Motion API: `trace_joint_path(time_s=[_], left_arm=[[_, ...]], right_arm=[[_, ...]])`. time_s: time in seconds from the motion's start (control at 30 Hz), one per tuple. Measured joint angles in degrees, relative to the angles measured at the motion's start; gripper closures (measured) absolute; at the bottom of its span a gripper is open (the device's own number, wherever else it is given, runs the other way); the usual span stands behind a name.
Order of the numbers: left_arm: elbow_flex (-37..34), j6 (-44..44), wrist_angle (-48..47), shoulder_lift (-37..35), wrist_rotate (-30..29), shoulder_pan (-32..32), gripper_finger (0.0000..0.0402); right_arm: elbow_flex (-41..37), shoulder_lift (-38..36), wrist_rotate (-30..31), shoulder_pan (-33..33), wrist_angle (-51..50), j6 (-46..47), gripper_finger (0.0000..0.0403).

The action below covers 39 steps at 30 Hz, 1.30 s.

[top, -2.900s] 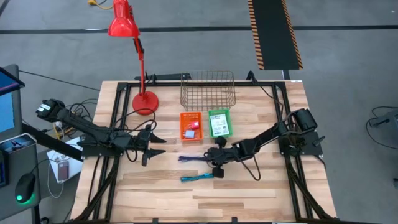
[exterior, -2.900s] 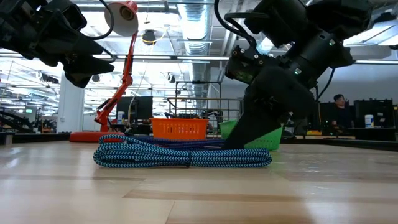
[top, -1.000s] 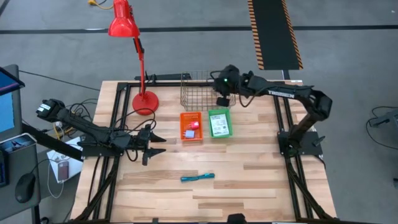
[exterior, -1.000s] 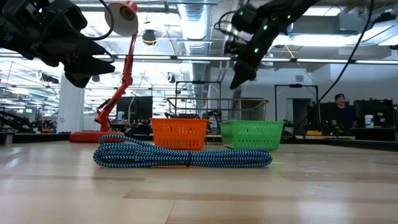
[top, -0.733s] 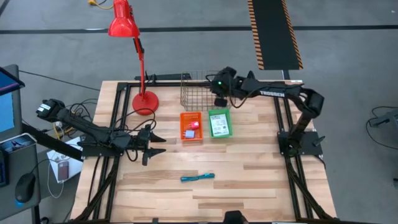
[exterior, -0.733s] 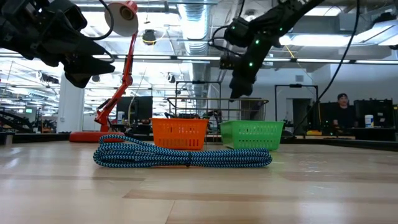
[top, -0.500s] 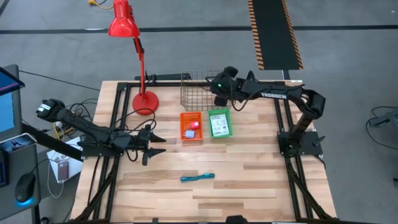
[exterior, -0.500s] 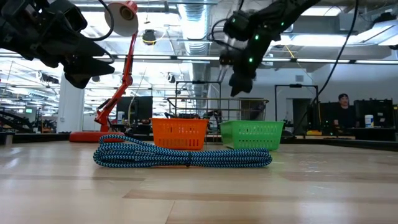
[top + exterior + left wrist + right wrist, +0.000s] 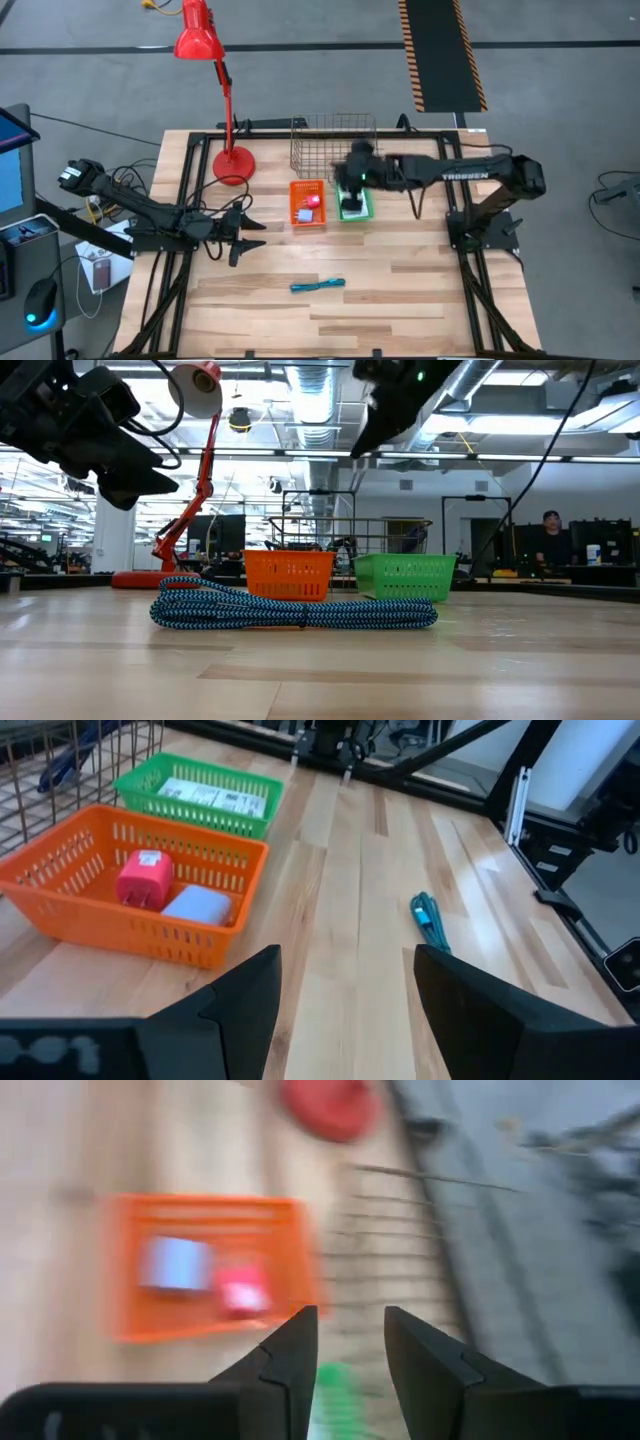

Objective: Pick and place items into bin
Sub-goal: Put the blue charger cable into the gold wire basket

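A teal braided cord bundle (image 9: 317, 285) lies on the bare wood near the table's middle; it also shows in the left wrist view (image 9: 430, 918). A dark purple-blue item (image 9: 68, 760) lies inside the wire basket (image 9: 333, 145). The orange bin (image 9: 295, 215) holds a red-pink piece (image 9: 143, 880) and a grey-blue piece (image 9: 198, 905). The green bin (image 9: 367, 200) holds white printed cards (image 9: 205, 793). My right gripper (image 9: 349, 198) hovers open and empty above the green bin. My left gripper (image 9: 247, 232) is open and empty at the table's left.
A red desk lamp stands with its base (image 9: 233, 163) at the far left of the table. Black frame rails run along the table's left and right sides. Bare wood lies around the teal cord, toward the near edge.
My right gripper has gone from above the wire basket toward the table's near edge and now hangs over the green bin, empty. In the low view it shows higher in the picture than before. The right wrist view is blurred by the motion.
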Motion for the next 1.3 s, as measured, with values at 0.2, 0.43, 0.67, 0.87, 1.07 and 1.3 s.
trace_joint_path(time_s=[0.2, 0.43, 0.67, 0.87, 1.07, 1.3], left_arm=[[0.0, -1.2, -0.5, 0.0, 0.0, 0.0, 0.0184], [0.0, -1.2, -2.5, 0.0, 0.0, 0.0, 0.0184], [0.1, -3.5, -4.6, 0.0, -0.1, 0.0, 0.0184], [0.1, -4.6, -4.5, 0.0, -0.2, 0.0, 0.0184], [0.1, -4.6, -4.4, 0.0, -0.4, 0.0, 0.0184], [0.1, -4.6, -4.3, 0.0, -0.4, 0.0, 0.0184]], right_arm=[[0.0, 2.1, -3.9, 9.9, 1.3, 11.2, 0.029], [-0.3, 7.5, -2.5, 19.7, 5.5, 16.3, 0.029], [-0.2, 15.8, -2.3, 23.6, 11.5, 16.5, 0.029], [0.2, 21.4, -4.5, 23.4, 16.4, 19.0, 0.029], [0.4, 23.4, -9.3, 23.4, 17.7, 21.0, 0.0282], [0.2, 24.0, -12.8, 23.9, 15.1, 22.4, 0.0219]])
